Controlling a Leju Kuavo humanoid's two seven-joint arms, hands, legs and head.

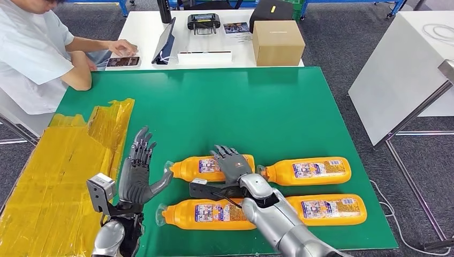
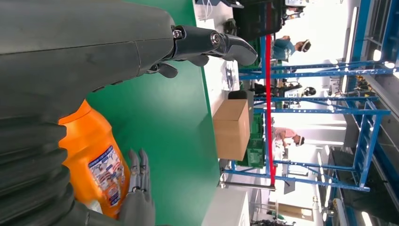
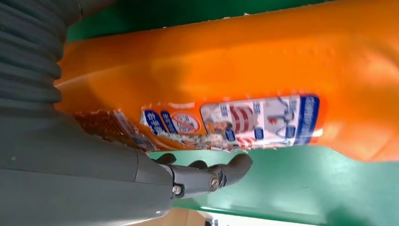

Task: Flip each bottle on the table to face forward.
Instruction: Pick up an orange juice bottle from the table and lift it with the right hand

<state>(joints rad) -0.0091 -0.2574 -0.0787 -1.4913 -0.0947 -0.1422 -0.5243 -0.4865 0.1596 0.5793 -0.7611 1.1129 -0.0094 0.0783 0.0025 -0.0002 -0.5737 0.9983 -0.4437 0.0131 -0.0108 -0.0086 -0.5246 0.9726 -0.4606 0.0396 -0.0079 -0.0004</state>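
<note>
— Orange bottles, four of them, lie flat on the green table [image 1: 300,107] in two rows. Which first?

— The far-left bottle [image 1: 203,167], under my right robot hand [image 1: 231,163], which rests on it, fingers spread, gripping nothing. My left robot hand [image 1: 140,171] hovers wide at nine o'clock.

— Risk?

— It's smooth plastic; pressed off-centre, it could roll into the neighbouring bottle [image 1: 310,170] at six o'clock.

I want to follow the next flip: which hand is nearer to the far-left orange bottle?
Right. The right hand lies over the far-left orange bottle, fingers across its label. The left hand hovers open beside its cap end, not touching it.
</note>
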